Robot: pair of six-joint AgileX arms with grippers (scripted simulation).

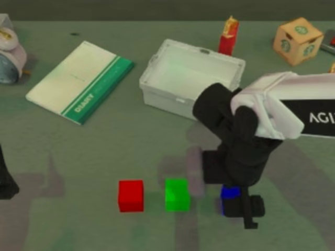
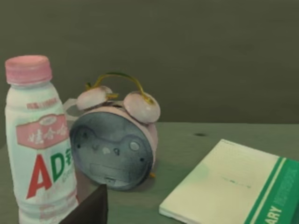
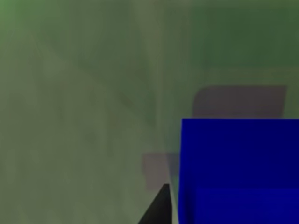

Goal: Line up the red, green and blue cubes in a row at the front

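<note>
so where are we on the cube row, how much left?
Red cube and green cube already sit side by side at the front. Right gripper is over the blue cube, just right of green. Left: release and retract. Left arm idle at the table's left edge.

blue cube (image 1: 229, 193) mostly hidden under right pincer (image 1: 242, 207) — grip unclear
</note>
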